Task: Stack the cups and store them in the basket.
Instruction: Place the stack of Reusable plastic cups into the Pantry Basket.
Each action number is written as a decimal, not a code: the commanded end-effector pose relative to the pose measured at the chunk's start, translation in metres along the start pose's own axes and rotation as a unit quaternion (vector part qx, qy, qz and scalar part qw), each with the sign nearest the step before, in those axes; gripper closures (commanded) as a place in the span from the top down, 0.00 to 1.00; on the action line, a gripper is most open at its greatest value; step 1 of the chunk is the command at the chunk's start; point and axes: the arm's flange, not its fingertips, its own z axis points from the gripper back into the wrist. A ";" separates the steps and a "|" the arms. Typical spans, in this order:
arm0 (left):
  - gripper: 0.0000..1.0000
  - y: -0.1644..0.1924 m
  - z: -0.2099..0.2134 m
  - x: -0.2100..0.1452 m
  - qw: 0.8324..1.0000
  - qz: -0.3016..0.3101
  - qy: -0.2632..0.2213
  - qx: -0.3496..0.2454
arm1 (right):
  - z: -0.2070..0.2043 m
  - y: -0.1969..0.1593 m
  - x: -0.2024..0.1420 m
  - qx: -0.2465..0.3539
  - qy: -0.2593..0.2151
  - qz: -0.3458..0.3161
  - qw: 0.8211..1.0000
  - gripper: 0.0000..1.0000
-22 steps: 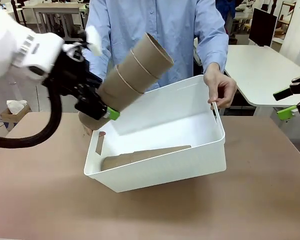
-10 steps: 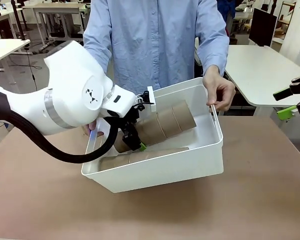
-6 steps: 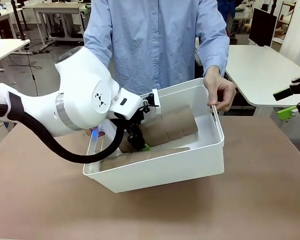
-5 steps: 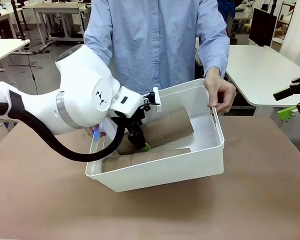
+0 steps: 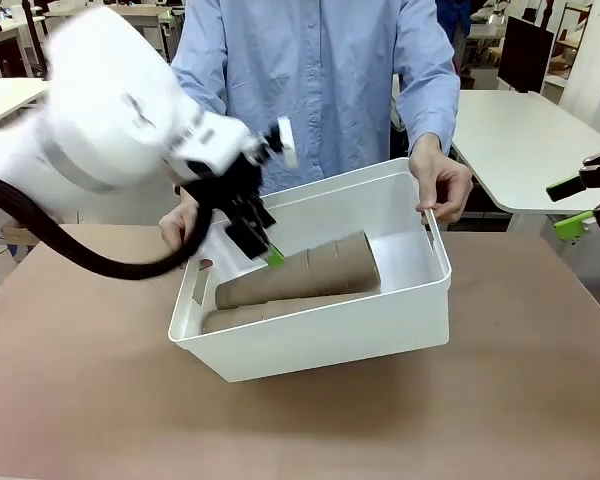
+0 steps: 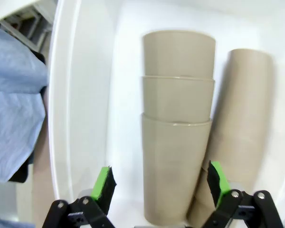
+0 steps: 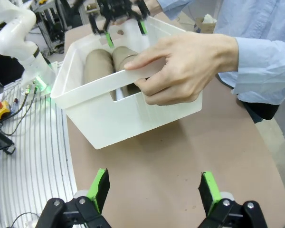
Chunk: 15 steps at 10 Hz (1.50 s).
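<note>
Centre frame, the cups (image 5: pixel 300 277) lie as two stacks inside the basket (image 5: pixel 380 320), steadied by a person's hand (image 5: pixel 442 180). Left gripper (image 5: pixel 252 232) hovers above them, jaws apart; right gripper (image 5: pixel 592 205), far right, jaws apart.

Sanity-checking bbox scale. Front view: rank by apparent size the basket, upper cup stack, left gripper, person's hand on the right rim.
1. basket, largest by far
2. upper cup stack
3. left gripper and the person's hand: look alike, and motion blur on the gripper makes ranking them unsure.
</note>
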 end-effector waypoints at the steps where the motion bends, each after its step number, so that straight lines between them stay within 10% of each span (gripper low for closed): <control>1: 1.00 -0.001 0.060 -0.025 0.999 0.016 -0.037 -0.031 | 0.000 0.000 0.001 -0.004 0.002 0.000 1.000 1.00; 7: 1.00 0.015 0.227 -0.183 0.986 0.051 -0.160 -0.025 | 0.000 0.000 0.001 -0.004 0.002 0.000 1.000 1.00; 15: 0.95 0.014 0.235 -0.235 0.986 0.044 -0.163 0.002 | 0.000 0.000 0.001 -0.004 0.002 0.000 1.000 1.00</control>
